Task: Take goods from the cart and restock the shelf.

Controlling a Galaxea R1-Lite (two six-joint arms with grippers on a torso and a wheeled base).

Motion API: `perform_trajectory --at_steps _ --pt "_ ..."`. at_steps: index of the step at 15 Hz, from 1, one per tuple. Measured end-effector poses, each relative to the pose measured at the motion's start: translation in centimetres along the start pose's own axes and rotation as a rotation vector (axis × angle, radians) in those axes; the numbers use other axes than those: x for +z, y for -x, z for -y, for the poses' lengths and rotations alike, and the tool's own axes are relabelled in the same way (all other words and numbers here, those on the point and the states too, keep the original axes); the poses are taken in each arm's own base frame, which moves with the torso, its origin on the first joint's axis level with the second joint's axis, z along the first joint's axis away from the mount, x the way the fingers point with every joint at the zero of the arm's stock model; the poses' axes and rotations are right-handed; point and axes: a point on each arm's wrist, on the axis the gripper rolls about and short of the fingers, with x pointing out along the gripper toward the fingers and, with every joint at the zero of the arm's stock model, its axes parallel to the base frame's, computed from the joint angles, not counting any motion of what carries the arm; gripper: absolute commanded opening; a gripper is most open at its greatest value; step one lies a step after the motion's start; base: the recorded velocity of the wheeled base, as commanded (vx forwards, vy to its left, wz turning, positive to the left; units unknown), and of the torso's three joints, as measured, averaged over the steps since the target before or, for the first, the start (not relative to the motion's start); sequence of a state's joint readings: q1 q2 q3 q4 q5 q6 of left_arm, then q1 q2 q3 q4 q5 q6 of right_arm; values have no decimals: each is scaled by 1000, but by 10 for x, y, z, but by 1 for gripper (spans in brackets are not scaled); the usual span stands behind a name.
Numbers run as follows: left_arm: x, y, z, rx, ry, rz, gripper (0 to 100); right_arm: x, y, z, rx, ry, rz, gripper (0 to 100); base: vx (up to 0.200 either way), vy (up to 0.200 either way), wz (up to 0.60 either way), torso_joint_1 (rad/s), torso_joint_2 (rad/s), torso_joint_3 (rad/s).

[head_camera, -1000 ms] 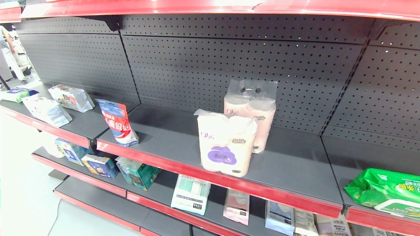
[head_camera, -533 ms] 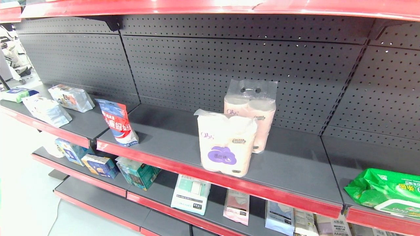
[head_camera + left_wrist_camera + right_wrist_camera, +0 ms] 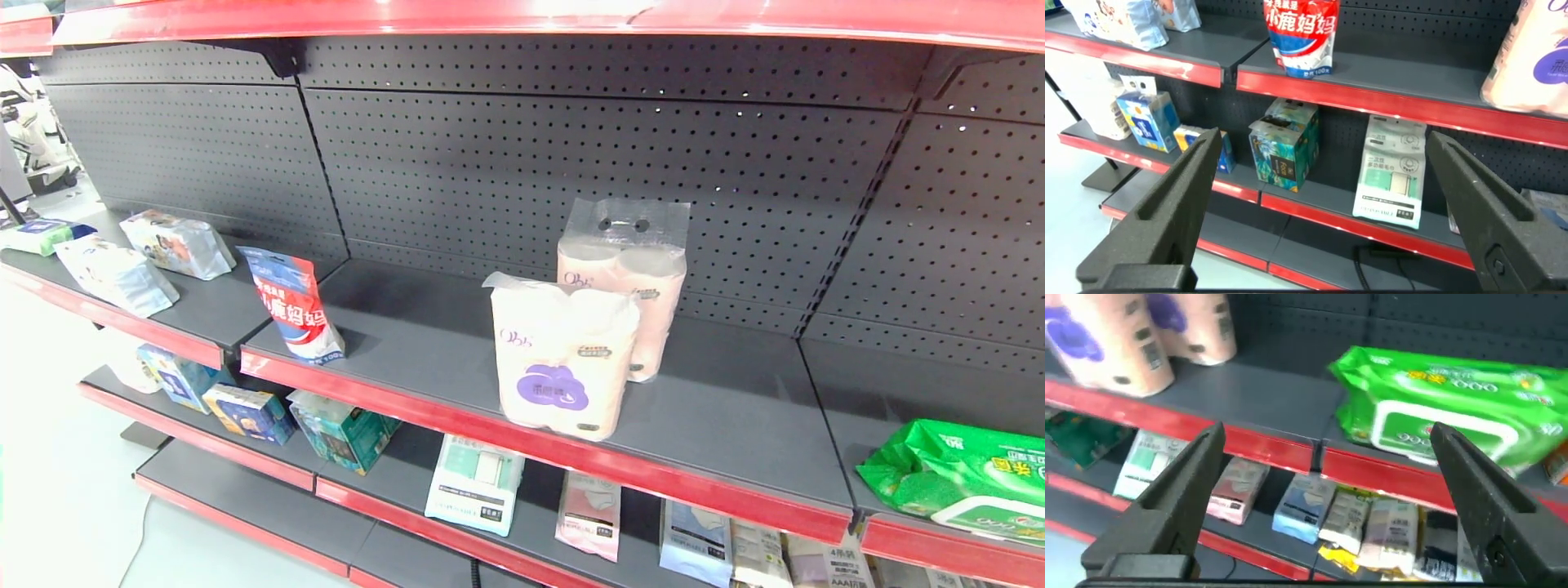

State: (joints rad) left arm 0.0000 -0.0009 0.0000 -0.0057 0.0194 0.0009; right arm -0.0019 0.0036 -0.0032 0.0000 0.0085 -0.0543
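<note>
A grey metal shelf with red edge strips and a perforated back panel runs across the head view. At centre frame two packs of toilet rolls stand upright on its middle board: the front toilet roll pack sits at the red edge, and the rear toilet roll pack stands just behind it, to its right. A red, white and blue pouch stands at left of centre, and a green wet wipes pack lies at the lower right. Wide stretches of the board between them are bare. Small boxes and flat packets sit on the lower board along the bottom of the frame. The left gripper hangs in front of the lower boards with its jaws spread wide, holding nothing. The right gripper hangs near the wet wipes pack, jaws equally wide and empty. The robot appears to be between placements, with both arms free. The next move probably calls for turning to the cart and closing on a fresh item there.
</note>
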Motion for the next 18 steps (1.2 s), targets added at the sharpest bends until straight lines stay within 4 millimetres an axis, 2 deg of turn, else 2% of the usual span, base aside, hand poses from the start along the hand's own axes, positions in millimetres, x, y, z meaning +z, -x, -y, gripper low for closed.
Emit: perform_trajectory --at_steps 5,17,18 --pt "0 0 0 0 0 0 100 0 0 0 -8 -64 3 100 0 0 0 0 0 0" --pt "0 0 0 0 0 0 100 0 0 0 -8 -62 4 100 0 0 -600 3 1 0" --pt "0 0 0 0 0 0 100 0 0 0 -8 -62 3 100 0 0 0 0 0 0"
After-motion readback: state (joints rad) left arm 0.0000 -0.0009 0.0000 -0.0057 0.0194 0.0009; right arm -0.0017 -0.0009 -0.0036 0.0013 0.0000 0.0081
